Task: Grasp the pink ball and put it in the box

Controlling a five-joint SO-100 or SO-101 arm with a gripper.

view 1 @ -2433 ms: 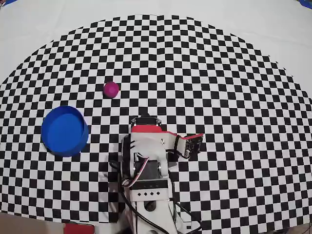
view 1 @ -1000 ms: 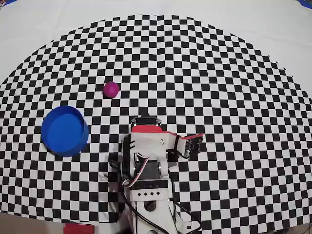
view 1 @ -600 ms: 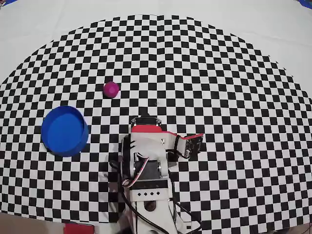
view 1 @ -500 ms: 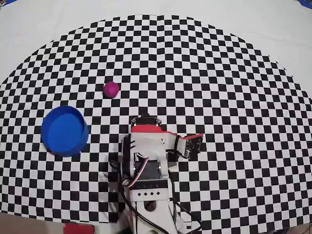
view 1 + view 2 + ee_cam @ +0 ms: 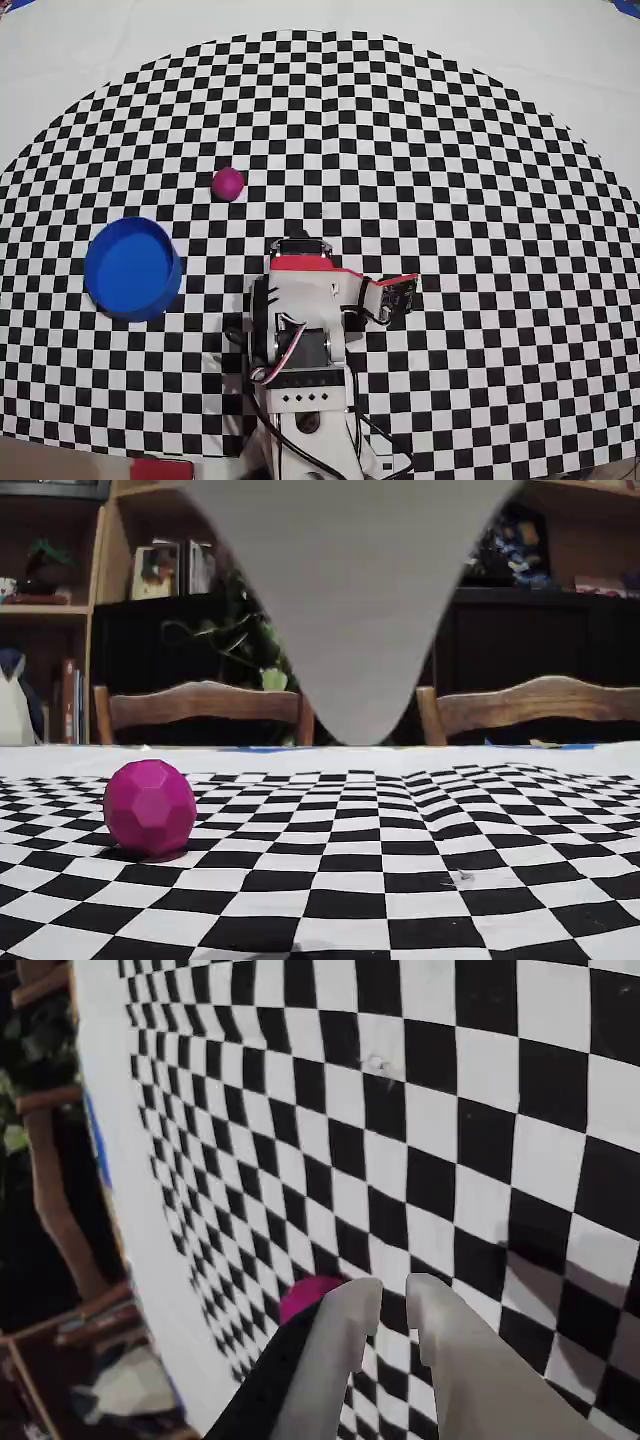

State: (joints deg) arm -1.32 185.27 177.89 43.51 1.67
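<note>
The pink ball (image 5: 228,183) lies on the checkered mat, up and to the right of the box (image 5: 132,268), a round blue open container that is empty. The arm (image 5: 300,310) is folded at the mat's bottom middle, well short of the ball. In the wrist view my gripper (image 5: 393,1295) is empty, its grey fingers (image 5: 340,1350) nearly together with a thin gap, above the mat. The ball (image 5: 303,1296) peeks out behind the left finger, farther away. The fixed view shows the ball (image 5: 150,808) at lower left; the box is out of that view.
The checkered mat (image 5: 450,150) covers a white table. A grey wedge-shaped part (image 5: 350,610) hangs from the top middle of the fixed view. Wooden chairs (image 5: 200,705) and dark shelves stand behind the table's far edge.
</note>
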